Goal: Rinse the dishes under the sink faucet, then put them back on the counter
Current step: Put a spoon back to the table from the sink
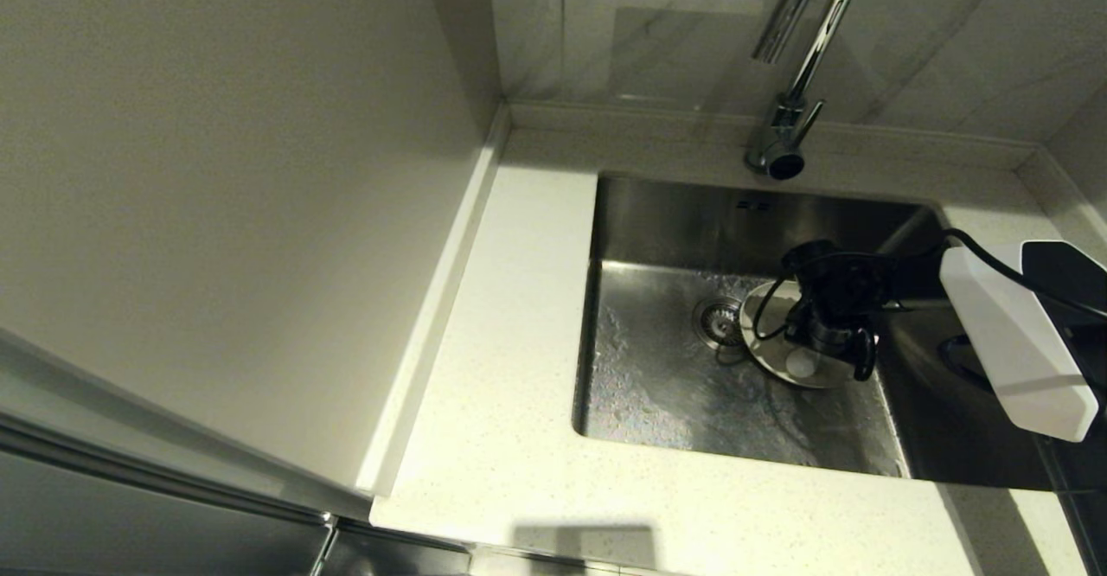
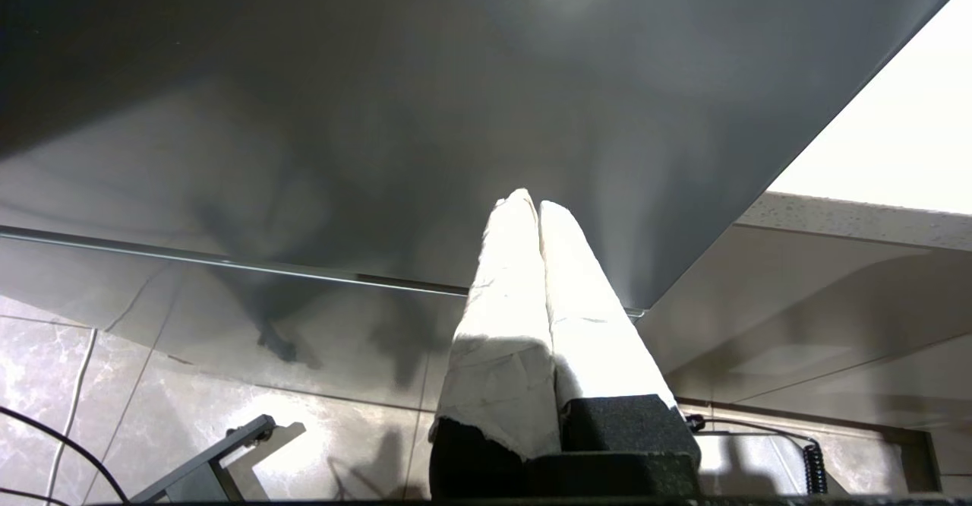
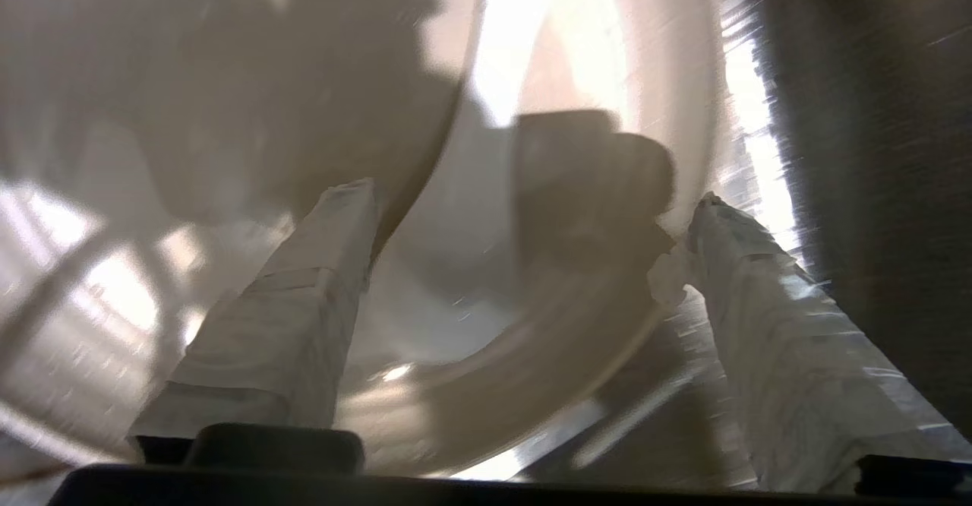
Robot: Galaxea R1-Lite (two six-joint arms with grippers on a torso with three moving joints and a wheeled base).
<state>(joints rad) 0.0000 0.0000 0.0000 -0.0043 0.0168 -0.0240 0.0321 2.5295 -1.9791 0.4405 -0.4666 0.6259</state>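
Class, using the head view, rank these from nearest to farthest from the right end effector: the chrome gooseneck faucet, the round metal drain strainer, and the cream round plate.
1. Cream round plate: directly beneath the right end effector, on the sink floor.
2. Round metal drain strainer: just left of the plate.
3. Chrome gooseneck faucet: behind the sink, on the counter's back edge.

light: dim, warm | glare: wet sink (image 1: 657, 386) floor | blur: right wrist view smeared
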